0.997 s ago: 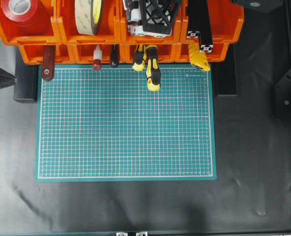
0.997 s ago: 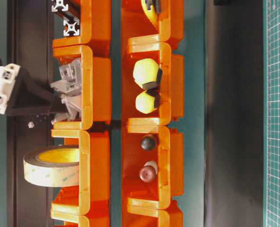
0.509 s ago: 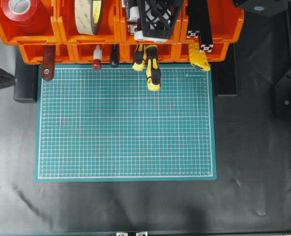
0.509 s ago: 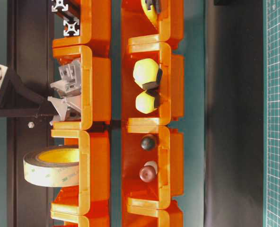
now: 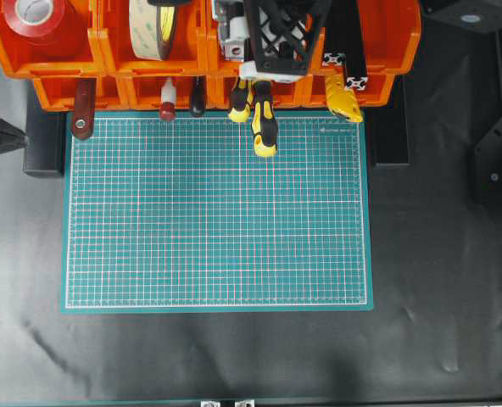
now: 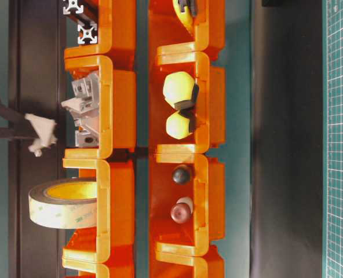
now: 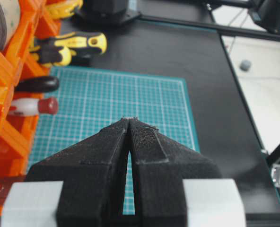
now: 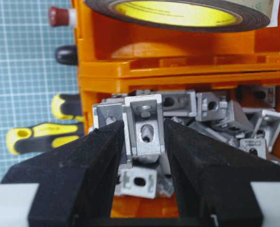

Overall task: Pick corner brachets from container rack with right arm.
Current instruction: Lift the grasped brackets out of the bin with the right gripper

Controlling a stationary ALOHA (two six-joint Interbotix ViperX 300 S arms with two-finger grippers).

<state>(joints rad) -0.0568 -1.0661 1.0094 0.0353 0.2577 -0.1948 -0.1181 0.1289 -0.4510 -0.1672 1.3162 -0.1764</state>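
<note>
R end effector (image 8: pixel 142 142) pinching one corner brachet (image 8: pixel 144 130) — above container rack (image 8: pixel 178 68) (L end effector (image 7: pixel 129 137) pressed together).

The right arm (image 5: pixel 278 38) is black lattice framing with white fittings.

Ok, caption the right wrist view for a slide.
Right gripper clamps one silver cast-metal corner bracket above the pile in the orange plastic bin.
</note>
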